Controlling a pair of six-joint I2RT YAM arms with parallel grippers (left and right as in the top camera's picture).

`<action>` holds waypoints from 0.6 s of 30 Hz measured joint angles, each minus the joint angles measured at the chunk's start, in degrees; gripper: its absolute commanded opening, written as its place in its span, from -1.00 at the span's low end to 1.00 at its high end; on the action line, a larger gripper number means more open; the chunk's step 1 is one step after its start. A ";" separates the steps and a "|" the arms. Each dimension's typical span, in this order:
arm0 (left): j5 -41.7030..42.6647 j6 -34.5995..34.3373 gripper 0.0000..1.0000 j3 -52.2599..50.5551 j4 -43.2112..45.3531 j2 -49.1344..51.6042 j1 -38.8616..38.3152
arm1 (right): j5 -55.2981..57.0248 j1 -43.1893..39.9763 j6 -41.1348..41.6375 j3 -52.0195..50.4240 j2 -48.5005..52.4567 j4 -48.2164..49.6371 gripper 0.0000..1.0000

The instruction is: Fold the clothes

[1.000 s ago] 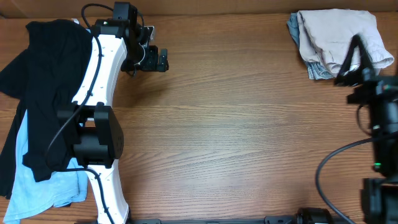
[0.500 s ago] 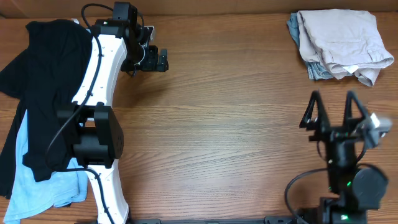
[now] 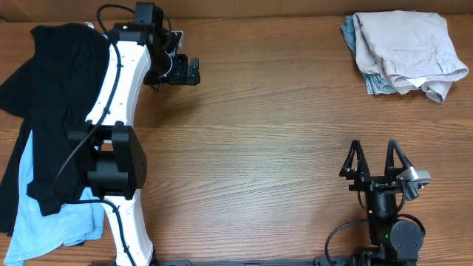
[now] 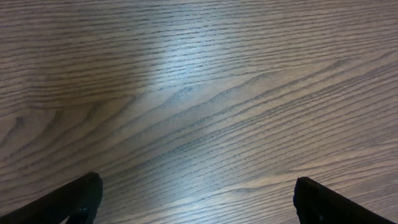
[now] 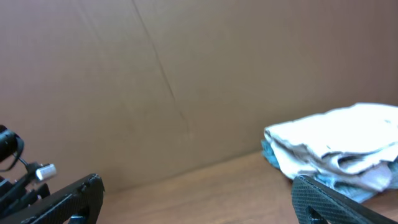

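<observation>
Your left pincer (image 3: 186,72) stands wide, holding nothing, over the counter (image 3: 281,133) at far left. Your right pincer (image 3: 372,151) is wide too, near right. Beige shorts (image 3: 403,44) lie far right; black top (image 3: 52,111) and light-blue shirt (image 3: 52,222) lie left.

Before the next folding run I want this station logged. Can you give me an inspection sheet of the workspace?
Surface: wooden table, no spills seen.
Job's things: black top draped over light-blue shirt at the left edge; beige shorts lying on pale denim shorts in the far right corner.
Clutter: nothing seen.
Grippers: left gripper open, empty, over bare wood; right gripper open, empty.
Cables: black cable along the left arm; another by the right arm's base.
Surroundings: brown cardboard wall behind the table.
</observation>
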 measured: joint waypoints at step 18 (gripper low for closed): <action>0.00 0.00 1.00 0.00 0.00 0.00 0.00 | 0.22 0.00 0.00 0.00 -2.45 -15.65 1.00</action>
